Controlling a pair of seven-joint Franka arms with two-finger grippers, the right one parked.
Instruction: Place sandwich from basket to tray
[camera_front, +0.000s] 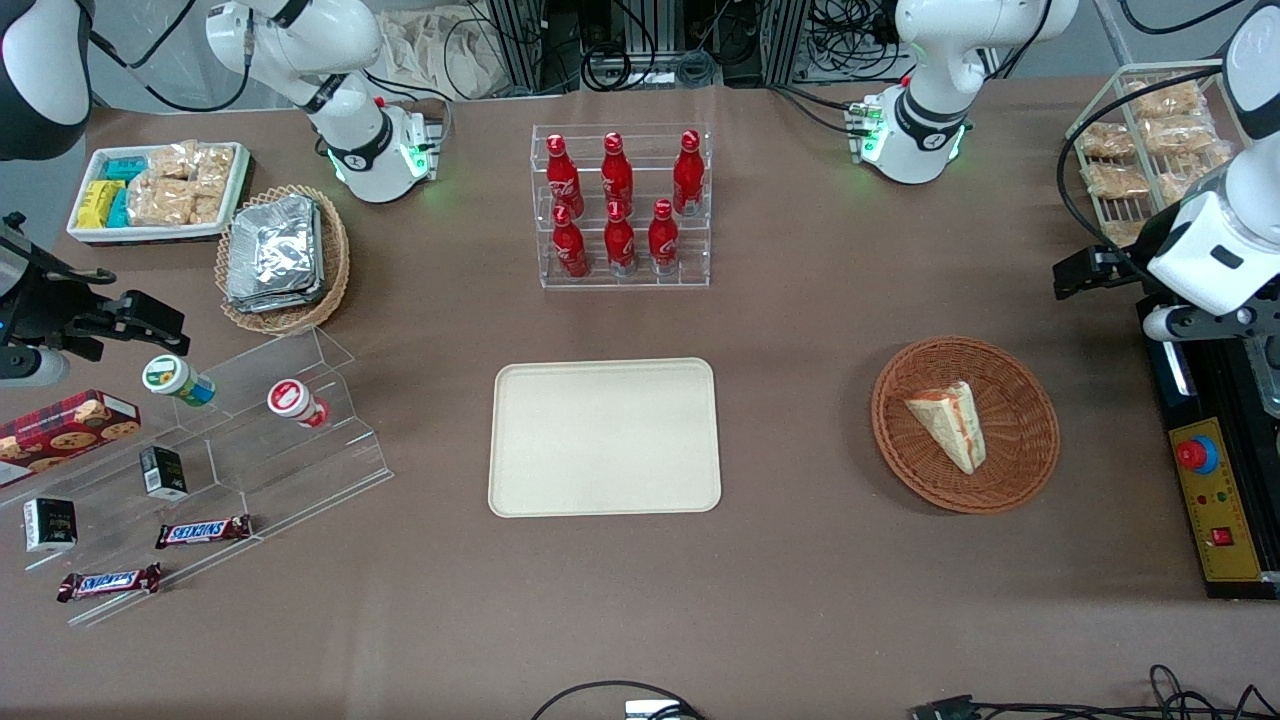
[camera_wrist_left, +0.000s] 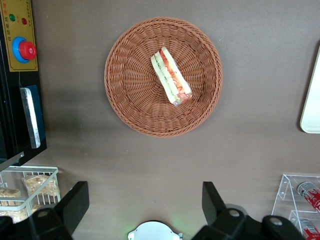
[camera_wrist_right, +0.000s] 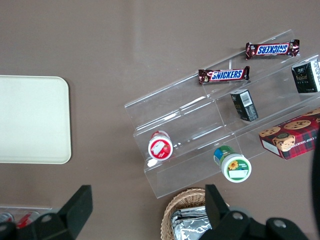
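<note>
Sandwich lies inside the round woven basket, resting on the basket floor roughly at its centre, filling edge turned upward as the left wrist view shows, with red-orange and green layers visible between the white bread. Basket stands on the brown counter toward the working arm's end.

Left arm's gripper is held high above the counter, well apart from the basket and not over it; the basket rim sits clear of the fingers in the wrist view. The fingers stand wide apart with nothing between them; bare counter shows in the gap. No contact with sandwich or basket. In the front view the gripper body shows at the counter's edge, farther from the front camera than the basket.

Cream tray lies flat at the counter's middle, beside the basket toward the parked arm's end, nothing on it. Clear rack of red bottles stands farther from the front camera than the tray. A black control box with a red button sits just beside the basket at the counter's end.
</note>
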